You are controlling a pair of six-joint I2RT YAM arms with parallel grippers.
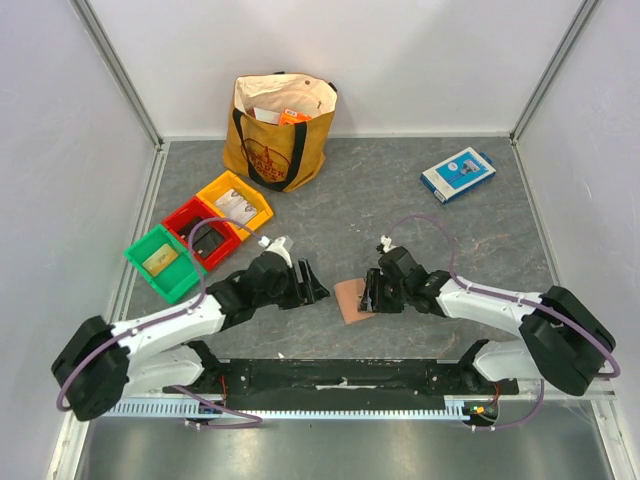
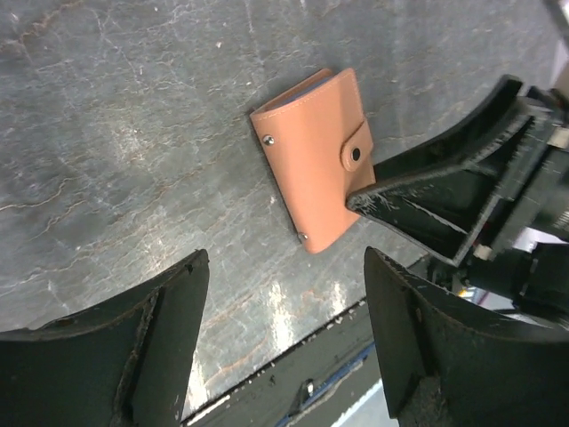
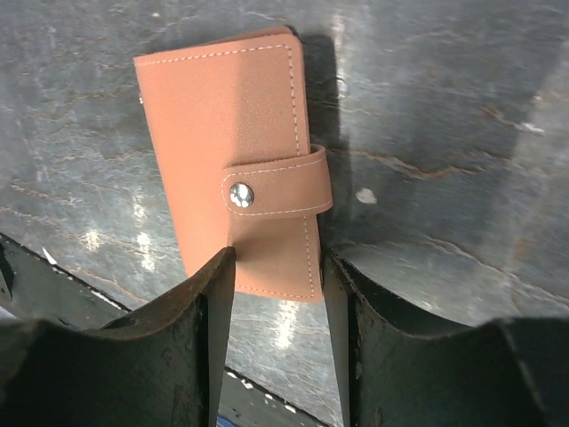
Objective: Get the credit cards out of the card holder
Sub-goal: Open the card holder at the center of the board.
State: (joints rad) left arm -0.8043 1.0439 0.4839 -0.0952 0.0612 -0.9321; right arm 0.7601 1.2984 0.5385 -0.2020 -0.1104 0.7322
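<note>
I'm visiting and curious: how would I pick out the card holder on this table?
On the grey table, look near the front edge between the left gripper and the right gripper. The card holder lies flat and closed, at the right gripper's fingertips. It is the only pinkish-tan leather piece, fastened by a snap tab.

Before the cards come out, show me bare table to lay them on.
Bare: the middle stretch between the tote bag, the blue-and-white box and the card holder. Crowded: by the coloured bins, and around the card holder, where the left fingers and right fingers sit.
</note>
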